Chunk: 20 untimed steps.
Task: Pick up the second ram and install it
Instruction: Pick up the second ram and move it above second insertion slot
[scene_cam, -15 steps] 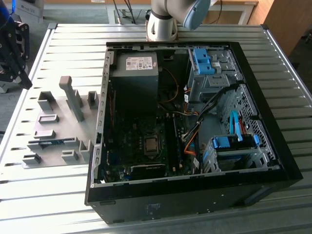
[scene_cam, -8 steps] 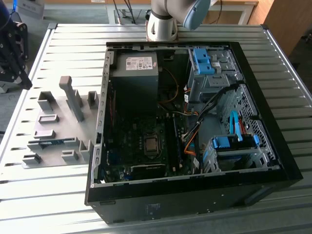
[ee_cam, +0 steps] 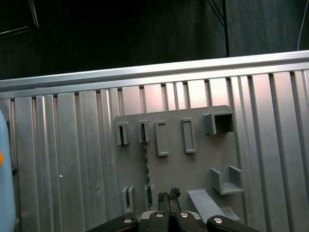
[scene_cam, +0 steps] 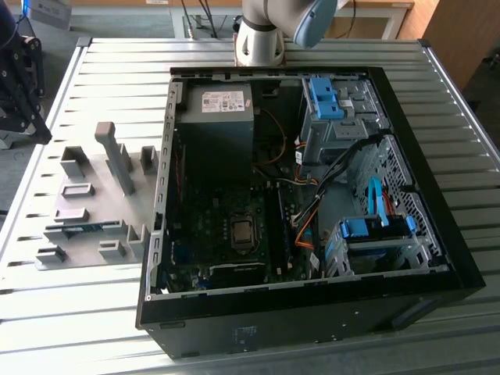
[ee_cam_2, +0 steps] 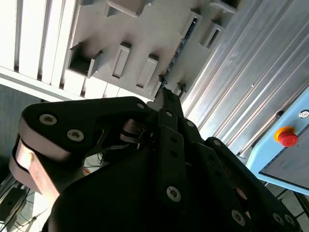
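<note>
At the exterior view's left one grey holder (scene_cam: 98,195) carried one ram (scene_cam: 80,228), a thin blue strip lying in a slot, its chips too small to make out. One open case (scene_cam: 312,320) stood at that view's right. In the first wrist view one gripper (ee_cam: 169,195), mostly cut off, hung over the holder, fingers together, gripping nothing

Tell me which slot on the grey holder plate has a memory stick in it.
The bracket pair nearest the gripper, holding the thin second ram on edge; the other pockets look empty.
</note>
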Each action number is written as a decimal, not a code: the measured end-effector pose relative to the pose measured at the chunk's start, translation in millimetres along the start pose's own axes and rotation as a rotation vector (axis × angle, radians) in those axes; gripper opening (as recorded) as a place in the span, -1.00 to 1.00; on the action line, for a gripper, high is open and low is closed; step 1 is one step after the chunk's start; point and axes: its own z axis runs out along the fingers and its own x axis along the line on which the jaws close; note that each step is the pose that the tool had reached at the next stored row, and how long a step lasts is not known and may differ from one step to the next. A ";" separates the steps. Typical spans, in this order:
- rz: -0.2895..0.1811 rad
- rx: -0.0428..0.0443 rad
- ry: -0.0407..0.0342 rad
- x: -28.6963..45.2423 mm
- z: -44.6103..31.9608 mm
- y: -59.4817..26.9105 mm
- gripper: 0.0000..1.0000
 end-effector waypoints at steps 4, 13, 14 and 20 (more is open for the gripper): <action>0.000 0.0042 -0.0006 0.1 0.9 1.0 -0.79; 0.000 0.0319 -0.0040 1.8 8.3 7.8 -0.79; 0.000 0.0320 -0.0041 2.1 9.2 9.5 -0.79; 0.000 0.0327 -0.0041 2.6 10.9 12.6 -0.79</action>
